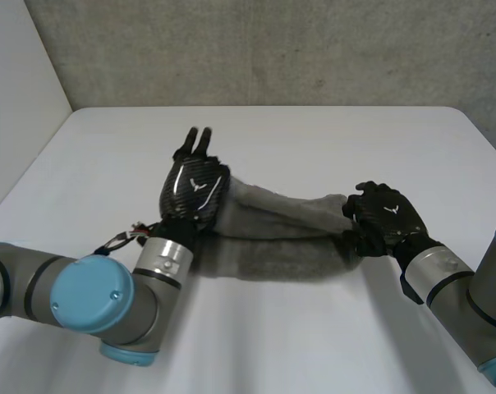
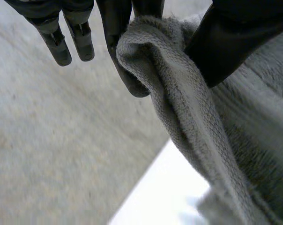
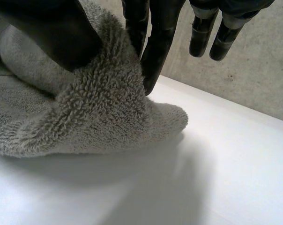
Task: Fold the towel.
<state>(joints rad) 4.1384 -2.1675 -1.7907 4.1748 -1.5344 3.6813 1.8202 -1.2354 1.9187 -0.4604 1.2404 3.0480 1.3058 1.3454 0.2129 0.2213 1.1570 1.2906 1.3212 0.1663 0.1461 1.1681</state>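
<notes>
grey towel (image 1: 281,215): long axis side to side | left robot hand (image 1: 195,190): pinches towel's left end | right robot hand (image 1: 388,217): pinches towel's right end

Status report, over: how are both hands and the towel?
Left hand pinching towel, one end. Right hand pinching other end. Towel stretched between them over table. Nothing blocking.

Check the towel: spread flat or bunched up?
Bunched, not spread: the towel runs as a narrow band between the left hand and right hand, each pinching an end.
</notes>
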